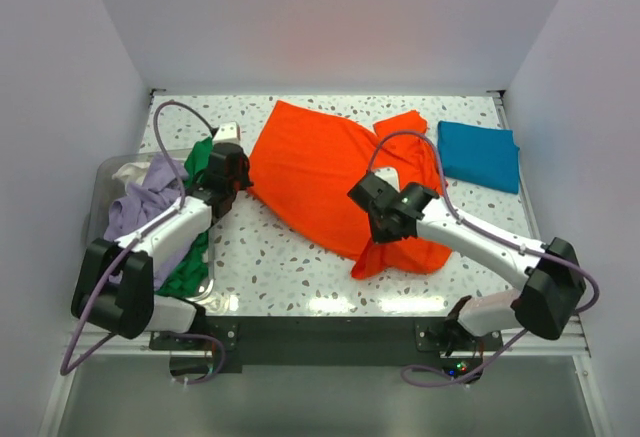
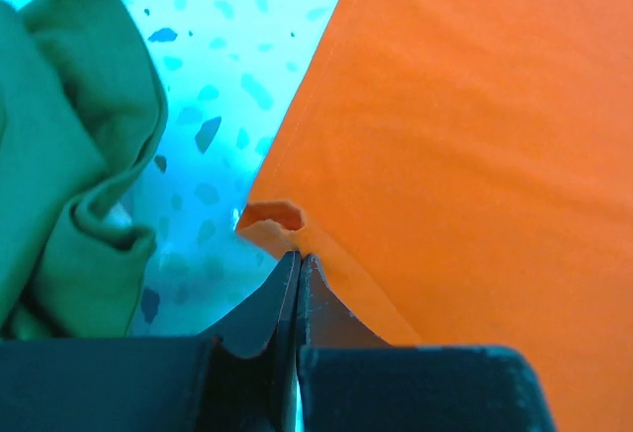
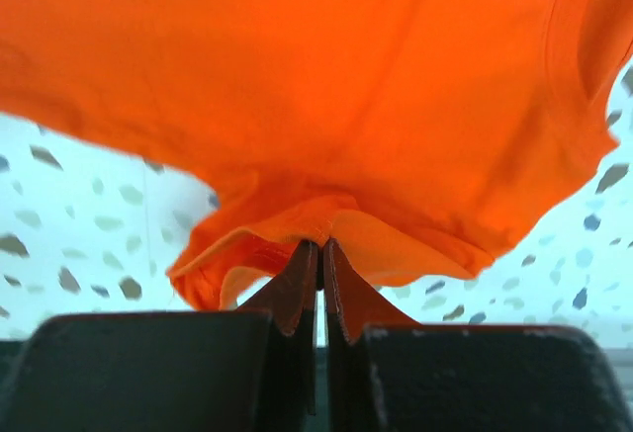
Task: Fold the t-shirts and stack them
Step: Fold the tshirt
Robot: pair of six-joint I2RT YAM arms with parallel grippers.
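Note:
The bright orange t-shirt (image 1: 322, 172) lies spread across the middle of the speckled table (image 1: 285, 262). My left gripper (image 1: 240, 179) is shut on its left edge; the left wrist view shows the pinched corner (image 2: 272, 219) at the fingertips. My right gripper (image 1: 378, 219) is shut on the shirt's lower right part and lifts a fold of it (image 3: 326, 224) off the table. A folded teal-blue t-shirt (image 1: 479, 154) lies at the back right. Green (image 1: 190, 257), lavender (image 1: 150, 192) and whitish (image 1: 128, 170) shirts are piled in a bin at the left.
The clear bin (image 1: 98, 189) with the shirt pile stands at the left edge, under my left arm. The green shirt also shows in the left wrist view (image 2: 69, 145), close to the left gripper. White walls close in the table on three sides.

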